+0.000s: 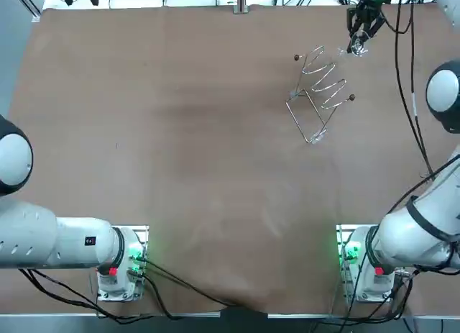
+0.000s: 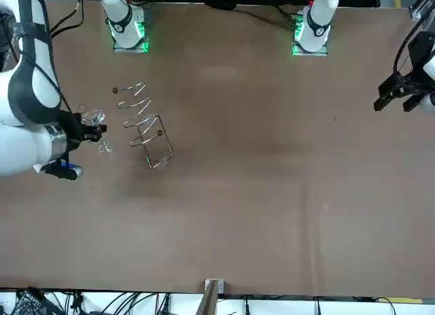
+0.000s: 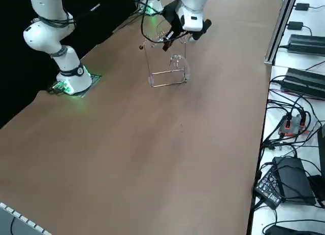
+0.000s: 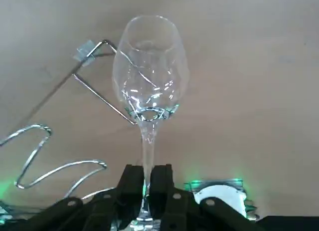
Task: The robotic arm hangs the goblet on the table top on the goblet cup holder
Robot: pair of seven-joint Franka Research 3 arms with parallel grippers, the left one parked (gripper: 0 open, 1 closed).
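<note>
Right gripper (image 4: 147,183), black and two-fingered, is closed narrowly on the thin stem of the clear glass goblet (image 4: 149,86), close to its foot. The bowl points away from the fingers, toward the brown table top (image 1: 180,146). The goblet hangs near the silver zigzag wire cup holder (image 1: 320,96), on the side farther from the arm's base and apart from its wires. It appears to be clear of the table.

Handling, as judged: the glass is light and rigid but brittle, and smooth enough to slip. The stem is the proper hold, since it leaves the foot free to enter a slot between the wires.

Contents: the goblet's bowl is empty, and the holder carries no glass.
</note>
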